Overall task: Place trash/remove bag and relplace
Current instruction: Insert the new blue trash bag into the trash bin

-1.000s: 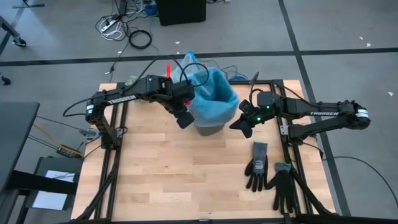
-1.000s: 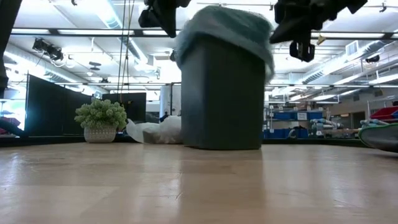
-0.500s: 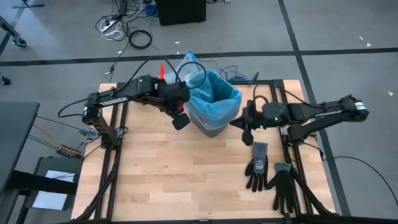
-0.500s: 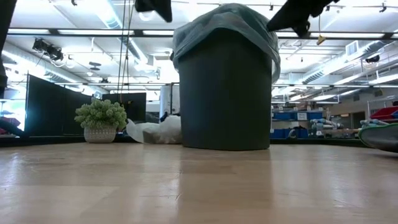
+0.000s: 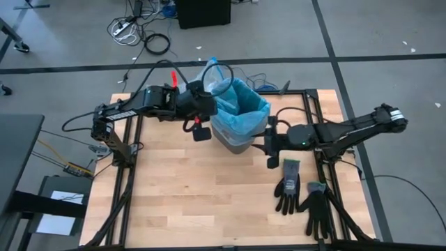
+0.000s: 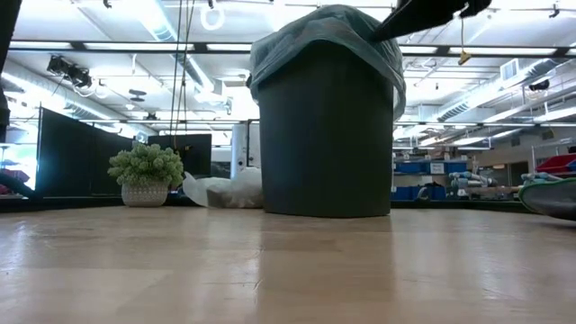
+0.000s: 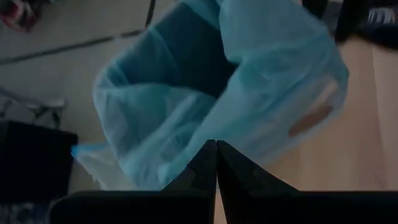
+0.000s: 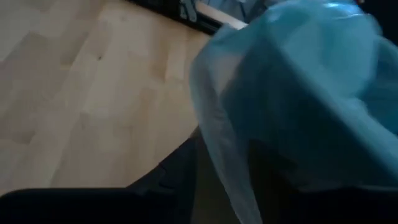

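A black bin (image 5: pixel 233 143) stands upright on the wooden table, lined with a light-blue plastic bag (image 5: pixel 240 108) folded over its rim (image 6: pixel 326 36). My left gripper (image 5: pixel 201 132) hovers shut just off the bin's left side, facing the blue bag (image 7: pixel 205 93). My right gripper (image 5: pixel 270 150) sits by the bin's right side, with the blue bag's draped edge (image 8: pixel 224 155) close in front of it. A crinkly whitish bag (image 6: pixel 225 189) lies behind the bin. No trash is in view.
Two black gloves (image 5: pixel 288 185) (image 5: pixel 318 208) lie on the table near its right front. A green fuzzy clump in a white pot (image 6: pixel 144 175) stands at the far left. Bare wood (image 5: pixel 202 195) spreads in front of the bin.
Both grippers have risen beside the bin, the left one going out of the top of the low view. The right arm has swung so that its gripper sits at a new angle along the bin's right side. The bin, blurred and turned another way a second ago, now stands still and upright.
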Motion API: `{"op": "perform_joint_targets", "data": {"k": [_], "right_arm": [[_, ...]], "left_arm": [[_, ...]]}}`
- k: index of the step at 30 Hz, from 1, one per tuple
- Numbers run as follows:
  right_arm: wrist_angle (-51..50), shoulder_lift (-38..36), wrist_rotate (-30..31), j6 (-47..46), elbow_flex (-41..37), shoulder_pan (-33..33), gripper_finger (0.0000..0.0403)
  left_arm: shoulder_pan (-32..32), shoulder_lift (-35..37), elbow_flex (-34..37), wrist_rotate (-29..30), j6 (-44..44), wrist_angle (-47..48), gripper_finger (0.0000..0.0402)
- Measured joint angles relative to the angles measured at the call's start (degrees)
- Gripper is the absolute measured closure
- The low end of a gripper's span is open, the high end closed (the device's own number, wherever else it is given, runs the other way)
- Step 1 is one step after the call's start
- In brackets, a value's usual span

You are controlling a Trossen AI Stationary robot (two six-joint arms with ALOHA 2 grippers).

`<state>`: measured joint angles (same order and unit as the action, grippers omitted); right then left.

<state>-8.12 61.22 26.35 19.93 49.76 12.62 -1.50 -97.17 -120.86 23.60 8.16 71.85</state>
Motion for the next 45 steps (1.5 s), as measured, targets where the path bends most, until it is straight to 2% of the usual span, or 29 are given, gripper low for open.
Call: {"op": "perform_joint_targets", "data": {"k": [4, 8, 10, 13, 15, 19, 24, 31, 39, 41, 43, 45], "right_arm": [[2.4, 3.6, -0.9, 0.8, 0.0, -0.6, 0.0268], [4.4, 6.3, -1.0, 0.8, 0.0, -1.4, 0.0288], [5.3, 7.3, -1.0, 0.8, 0.0, -1.5, 0.0314], [4.6, 8.7, -1.1, -0.4, 0.0, -1.5, 0.0374], [4.0, 9.7, -1.1, -0.7, 0.0, -1.6, 0.0394], [2.0, 11.8, -1.1, -1.8, 0.0, -1.6, 0.0401], [-6.3, 14.3, -1.2, -2.6, 0.0, -1.6, 0.0402], [-8.0, 10.9, -0.3, -4.7, 0.0, 0.5, 0.0387], [-8.6, 2.5, -1.0, -4.4, 0.0, 2.6, 0.0314], [-8.4, 0.2, -0.7, -4.4, 0.0, 3.3, 0.0291], [-6.9, -1.8, 1.6, -4.6, 0.0, 4.1, 0.0273], [-4.6, -3.5, 4.8, -5.2, 0.0, 4.8, 0.0262]], "left_arm": [[0.0, 0.0, 0.0, 0.3, 3.7, -2.5, 0.0383], [0.0, 0.0, 0.0, 0.7, 6.3, -2.7, 0.0383], [0.0, 0.0, 0.0, 0.7, 6.7, -2.8, 0.0383], [0.0, 0.0, 0.0, 0.7, 6.5, -3.1, 0.0383], [0.0, 0.0, 0.0, 0.7, 6.5, -3.2, 0.0383], [0.0, 0.0, 0.0, 0.7, 6.3, -3.3, 0.0383], [0.4, 0.0, 0.0, 0.7, 6.2, -3.4, 0.0383], [0.5, 0.0, 0.0, 0.6, 6.0, -3.5, 0.0383], [-1.8, 0.0, 0.0, 0.7, 5.9, -2.9, 0.0383], [-2.7, 0.0, 0.0, 2.8, 2.0, -2.7, 0.0383], [-4.0, 0.0, 0.0, 6.7, -5.5, -2.4, 0.0383], [-5.8, 0.0, 0.0, 6.0, -10.5, -1.8, 0.0383]]}}
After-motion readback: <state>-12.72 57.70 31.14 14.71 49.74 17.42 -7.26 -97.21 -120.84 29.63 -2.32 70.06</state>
